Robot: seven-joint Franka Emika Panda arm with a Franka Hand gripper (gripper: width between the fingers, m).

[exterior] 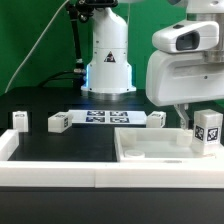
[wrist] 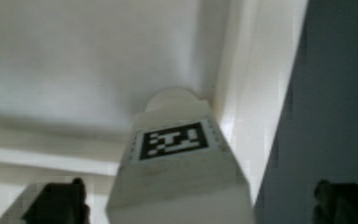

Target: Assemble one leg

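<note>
Leg (wrist: pixel 176 165) stands upright in corner of white panel (exterior: pixel 150 152), jaws apart either side, no contact; likely screw-in step, next needs firm close then twist.

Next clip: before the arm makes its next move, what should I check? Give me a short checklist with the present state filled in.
1. End effector open: ok. Both fingers stand apart from the leg, with a gap on each side.
2. Leg roughly centred between the fingers: ok.
3. Leg at a corner of the white panel: ok. It points into the rim corner in the wrist view and stands upright in the exterior view.
4. Leg fully seated in the panel: cannot tell. The joint is hidden.
5. Small white parts out of the way: ok. They lie by the marker board, behind the panel.
</note>
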